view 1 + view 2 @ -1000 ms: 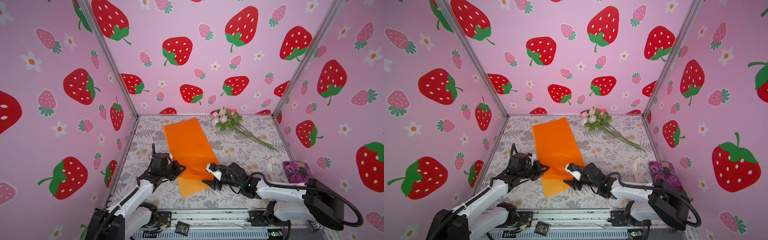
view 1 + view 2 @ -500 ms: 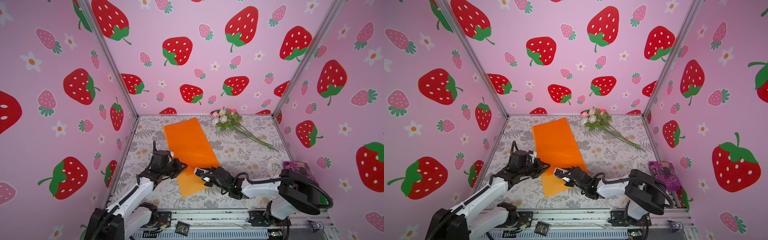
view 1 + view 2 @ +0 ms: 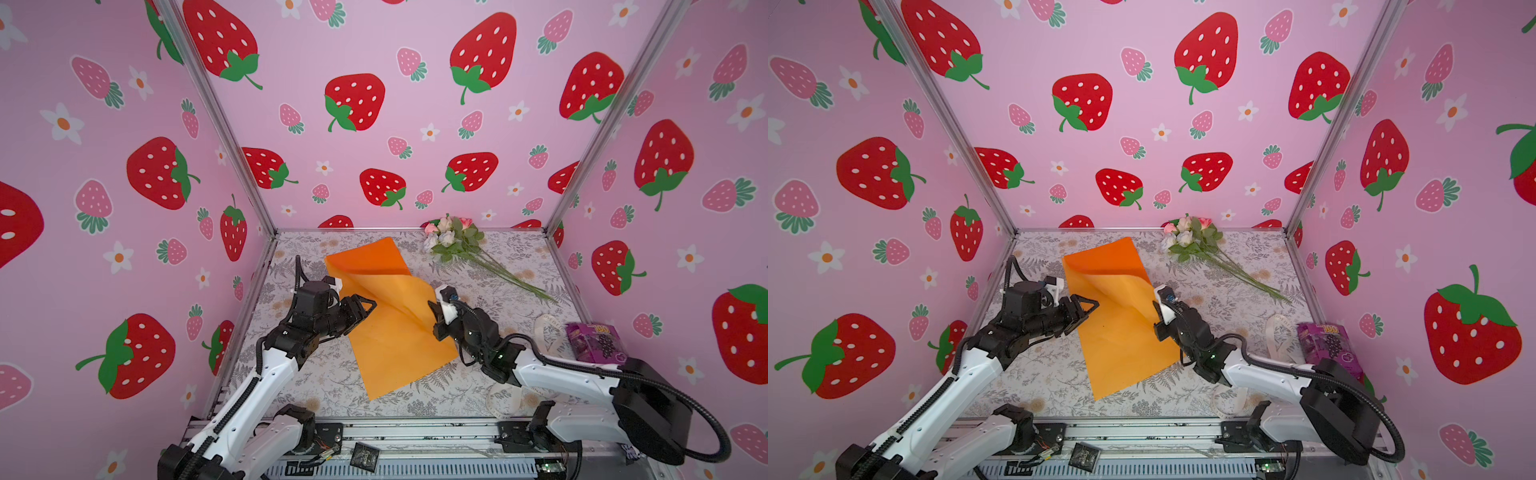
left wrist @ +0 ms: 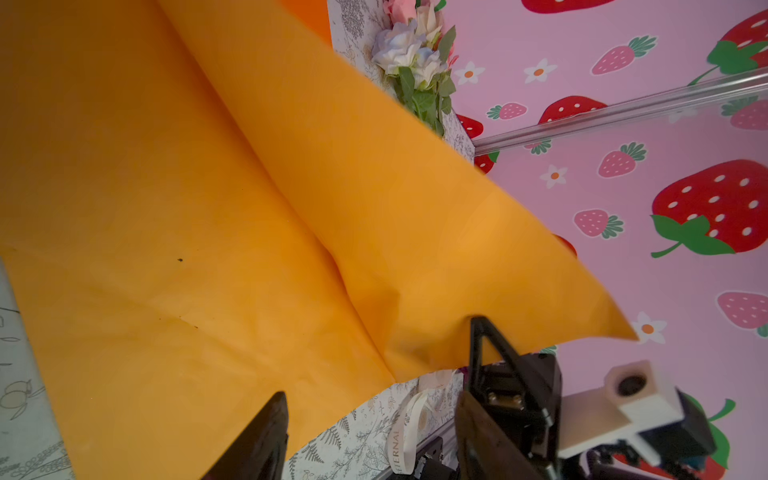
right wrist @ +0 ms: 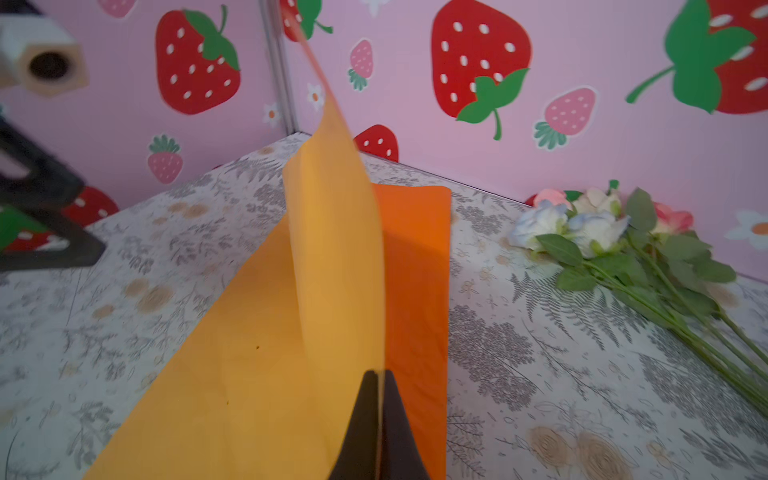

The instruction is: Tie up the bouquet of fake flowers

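right end effector (image 5: 378, 376) pinches raised orange paper (image 3: 390, 332), left end effector (image 3: 360, 313) wide at its 9 o'clock, bouquet (image 3: 455, 243) at 1 o'clock.

A cream ribbon (image 3: 547, 332) lies beside a purple packet (image 3: 594, 343) on the floral mat (image 3: 324, 382).

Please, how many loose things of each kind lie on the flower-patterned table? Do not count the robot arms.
orange paper sheet: 1
bouquet of pink and white fake flowers: 1
purple plastic packet: 1
cream printed ribbon loops: 2, perhaps one strip
Total: 5
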### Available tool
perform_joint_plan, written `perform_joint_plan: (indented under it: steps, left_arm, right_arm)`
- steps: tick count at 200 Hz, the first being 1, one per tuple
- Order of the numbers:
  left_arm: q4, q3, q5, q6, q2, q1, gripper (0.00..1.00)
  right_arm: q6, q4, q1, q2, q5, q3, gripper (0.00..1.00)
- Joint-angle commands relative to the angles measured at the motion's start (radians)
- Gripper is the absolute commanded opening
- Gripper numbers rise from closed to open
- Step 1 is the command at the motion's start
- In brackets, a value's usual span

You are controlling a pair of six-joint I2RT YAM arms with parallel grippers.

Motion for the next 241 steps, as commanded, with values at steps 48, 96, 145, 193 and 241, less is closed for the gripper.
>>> perform_joint_plan:
  steps: [48,96,145,193,241]
  left_arm:
    - [-0.071,0.220,-0.020,0.246,0.437,-0.091,0.54]
    - [-0.081,0.448,-0.108,0.352,0.781,-0.141,0.54]
    - [-0.068,0.468,-0.144,0.322,0.927,-0.155,0.47]
    - [-0.065,0.363,-0.177,0.285,0.921,-0.156,0.41]
    - [-0.032,0.178,-0.231,0.208,0.811,-0.155,0.38]
  right_arm:
    - [0.462,-0.084,-0.345,-0.084,-0.258,-0.056,0.00]
    - [0.602,-0.025,-0.492,-0.104,-0.330,-0.129,0.00]
    - [0.621,-0.023,-0.580,-0.126,-0.362,-0.167,0.00]
    - [0.591,-0.041,-0.672,-0.089,-0.359,-0.174,0.00]
    - [0.598,-0.078,-0.698,-0.060,-0.247,-0.179,0.00]
